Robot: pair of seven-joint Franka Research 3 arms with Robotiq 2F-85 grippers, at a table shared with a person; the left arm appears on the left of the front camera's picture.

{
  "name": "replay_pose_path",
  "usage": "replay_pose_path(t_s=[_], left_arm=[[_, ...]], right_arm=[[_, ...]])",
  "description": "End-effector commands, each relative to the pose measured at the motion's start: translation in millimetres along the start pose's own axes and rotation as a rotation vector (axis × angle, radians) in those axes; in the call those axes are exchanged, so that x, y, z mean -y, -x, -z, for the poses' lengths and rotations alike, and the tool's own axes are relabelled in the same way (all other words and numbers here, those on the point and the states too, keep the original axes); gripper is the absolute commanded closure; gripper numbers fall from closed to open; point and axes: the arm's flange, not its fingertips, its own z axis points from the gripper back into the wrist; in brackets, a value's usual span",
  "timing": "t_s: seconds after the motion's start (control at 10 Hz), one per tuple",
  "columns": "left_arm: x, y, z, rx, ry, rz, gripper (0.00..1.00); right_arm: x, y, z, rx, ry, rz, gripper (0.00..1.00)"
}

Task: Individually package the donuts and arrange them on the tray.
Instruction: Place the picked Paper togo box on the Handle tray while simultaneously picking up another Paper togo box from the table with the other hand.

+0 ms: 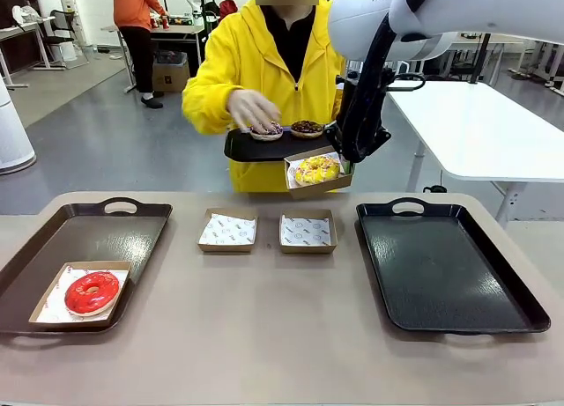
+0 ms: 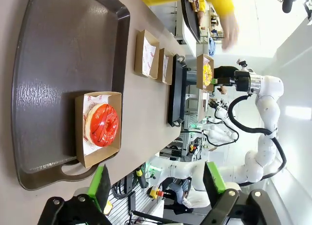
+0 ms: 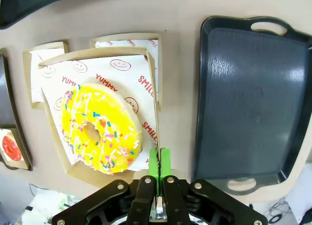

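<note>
My right gripper (image 1: 346, 162) is shut on the edge of a paper-lined box (image 1: 319, 188), holding it in the air above the table's far side. In the box lies the yellow sprinkled donut (image 1: 317, 169) (image 3: 100, 132); the green pads (image 3: 159, 161) pinch the box wall. The red donut (image 1: 92, 291) (image 2: 102, 125) rests in a box on the brown left tray (image 1: 106, 234). Across the table, a person's hand (image 1: 251, 108) touches a donut (image 1: 266, 132) on a small black tray (image 1: 251, 150), beside a dark sprinkled donut (image 1: 307, 127). My left gripper (image 2: 156, 186) hovers open near that left tray's edge.
Two empty paper-lined boxes (image 1: 227, 230) (image 1: 307, 232) sit side by side at the table's middle. The black right tray (image 1: 441, 265) (image 3: 248, 88) holds nothing. Bare tabletop (image 1: 264, 335) runs along the front between the trays.
</note>
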Motion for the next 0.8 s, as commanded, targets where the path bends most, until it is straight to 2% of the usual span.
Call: replay_pose_path(t_s=[0.0, 0.7], left_arm=[[1.4, 2.7, -1.4, 0.002, 0.007, 0.001, 0.0], [0.0, 0.0, 0.0, 0.0, 0.0, 0.0, 0.0]], right_arm=[[1.3, 1.1, -1.3, 0.002, 0.0, 0.001, 1.0], [0.0, 0.0, 0.0, 0.0, 0.0, 0.0, 0.99]])
